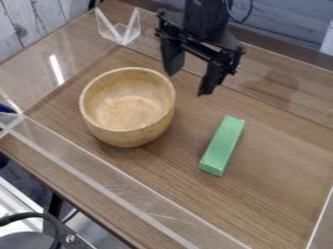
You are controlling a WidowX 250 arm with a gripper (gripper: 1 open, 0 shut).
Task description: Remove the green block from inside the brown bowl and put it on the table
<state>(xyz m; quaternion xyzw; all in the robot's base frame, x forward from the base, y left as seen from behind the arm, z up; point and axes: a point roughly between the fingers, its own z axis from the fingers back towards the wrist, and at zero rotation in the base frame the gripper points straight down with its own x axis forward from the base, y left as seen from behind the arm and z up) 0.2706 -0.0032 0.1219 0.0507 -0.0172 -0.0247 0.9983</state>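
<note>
Bright, fairly even light falls over the wood-grain brown bench (130,185), with no hard-edged shadows. Pale glints run along the clear acrylic wall (55,142) on the left. Soft shading darkens part of the inside of the round light-brown wooden bowl (127,105). The picture is small and slightly soft, so fine grain is hard to make out, and the black robot arm (197,21) at the far side shows little surface detail.

The green block (223,146), a slim, solid bright-green rectangular bar, lies flat on the brown wood-grain worktop (156,180), lengthwise and slightly slanted, outside and apart from the round, light-brown bowl (128,105), which sits upright with its thick rim up and its smooth, pale interior empty.
</note>
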